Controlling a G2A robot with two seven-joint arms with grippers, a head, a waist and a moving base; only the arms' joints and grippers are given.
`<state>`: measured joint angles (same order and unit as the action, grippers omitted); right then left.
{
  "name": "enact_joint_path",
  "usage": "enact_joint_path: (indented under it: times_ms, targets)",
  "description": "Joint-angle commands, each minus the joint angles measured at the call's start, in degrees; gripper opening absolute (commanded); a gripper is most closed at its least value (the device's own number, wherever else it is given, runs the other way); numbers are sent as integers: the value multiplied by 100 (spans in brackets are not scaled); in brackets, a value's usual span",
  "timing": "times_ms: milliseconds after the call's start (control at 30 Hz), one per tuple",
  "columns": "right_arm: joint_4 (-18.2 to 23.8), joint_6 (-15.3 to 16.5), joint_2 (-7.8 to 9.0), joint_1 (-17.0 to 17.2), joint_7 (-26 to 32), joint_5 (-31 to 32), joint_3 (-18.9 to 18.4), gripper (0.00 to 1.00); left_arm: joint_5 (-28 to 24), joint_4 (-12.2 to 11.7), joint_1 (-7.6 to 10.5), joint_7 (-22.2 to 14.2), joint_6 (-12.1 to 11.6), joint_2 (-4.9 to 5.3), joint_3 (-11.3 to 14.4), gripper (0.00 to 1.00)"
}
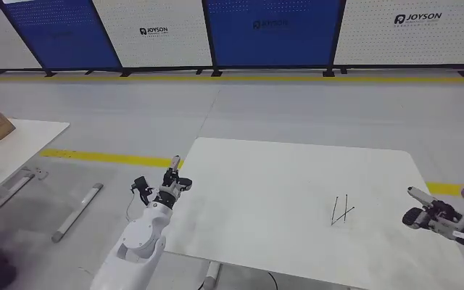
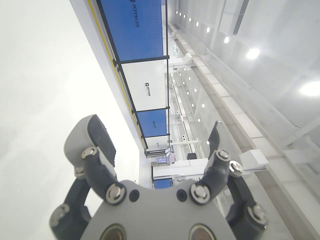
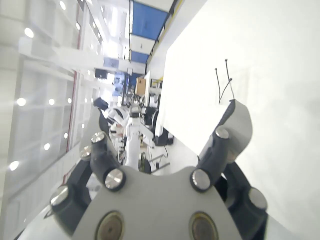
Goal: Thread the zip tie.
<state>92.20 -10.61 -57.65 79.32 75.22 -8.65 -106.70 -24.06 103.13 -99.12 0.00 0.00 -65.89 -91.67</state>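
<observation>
Top view: three thin black zip ties [image 1: 341, 209] lie in a loose crossed bunch on the white table [image 1: 290, 167], toward its right side. The right gripper [image 1: 415, 206] sits at the table's right edge, near the ties but apart from them. The left gripper [image 1: 175, 167] is at the left edge, well apart from them.

Left wrist view: my left tool is spread wide, with nothing between the ribbed black pads [image 2: 102, 136].

Right wrist view: the right tool is also spread and empty. The ties lie on the table just past one fingertip. Small knobs at their far ends look like the heads, so the tails point toward me. At least two ties cross.

Handling, my read: they are featherweight, springy and slick, and they lie flat on a hard top. That makes them awkward to pinch up and apt to skate or flick away. Because they overlap, lifting one may drag a neighbour along.

I'd take one tie by the head, its thickest part. The other tool goes on the tail a little back from the tip, so the tip stays stiff enough to steer into the slot.
</observation>
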Motion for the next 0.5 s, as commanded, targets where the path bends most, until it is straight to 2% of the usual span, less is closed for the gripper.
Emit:
enact_joint_path:
  times_ms: [0, 167, 233, 467]
  targets:
    - [-327, -42, 52, -438, 442, 195, 256, 100, 0, 0, 0, 0, 0, 0, 0, 100]
    - [-1040, -114, 151, -1157, 442, 562, 1171, 100, 0, 0, 0, 0, 0, 0, 0, 100]
    - [-1312, -323, 189, -1366, 442, 836, 1467, 100, 0, 0, 0, 0, 0, 0, 0, 100]
    - [-1374, -306, 193, -1433, 442, 852, 1524, 100, 0, 0, 0, 0, 0, 0, 0, 100]
